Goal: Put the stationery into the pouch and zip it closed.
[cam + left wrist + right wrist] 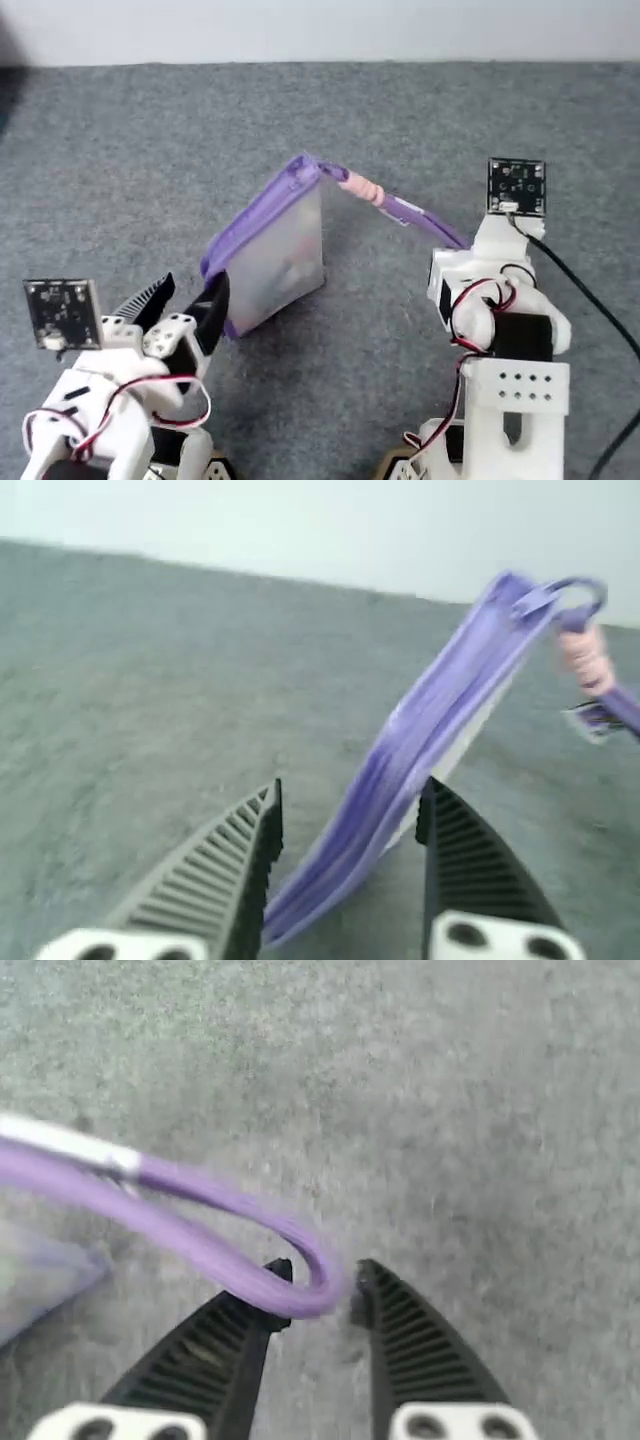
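The purple pouch [270,245] stands on its long edge mid-table, its translucent side facing the right arm, with faint shapes showing inside. Its zipper edge [430,730] runs toward my left gripper [350,800], which is open just short of the pouch's near end [225,320]. A pink pull [362,188] hangs at the far top corner. From there a purple strap [425,222] stretches to the right arm. The strap's loop [300,1280] lies between the parted fingers of my right gripper [322,1270], against one fingertip.
Grey carpet-like surface [120,150] lies all around, with a pale wall along the far edge. Both arm bases [510,400] stand at the near edge. A black cable [590,300] trails off at the right.
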